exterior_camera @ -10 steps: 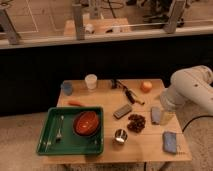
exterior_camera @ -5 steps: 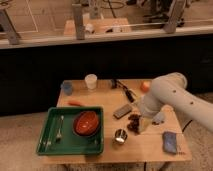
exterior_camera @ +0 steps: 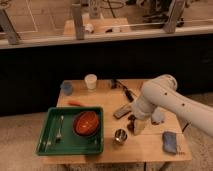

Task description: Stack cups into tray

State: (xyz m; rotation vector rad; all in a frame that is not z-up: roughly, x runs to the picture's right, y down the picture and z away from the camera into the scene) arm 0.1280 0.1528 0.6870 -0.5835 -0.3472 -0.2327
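Camera view is showing the green tray [exterior_camera: 46, 150] lying at the table's [exterior_camera: 145, 150] near left, holding an orange bowl [exterior_camera: 86, 123]. The metal cup [exterior_camera: 120, 135] is standing just right of it. Just beyond that cup the gripper [exterior_camera: 136, 125] is hanging well above the table, jaws spread wide, gripping nothing. The arm [exterior_camera: 160, 95] is covering things behind it. Farther back, the blue cup [exterior_camera: 66, 88] and white cup [exterior_camera: 90, 81] are standing.

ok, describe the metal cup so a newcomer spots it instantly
Find the large green plastic tray. Just off its front corner, on the arm's side, stands the small shiny metal cup, with the end effector higher up nearby. It is the only silver, reflective cup.
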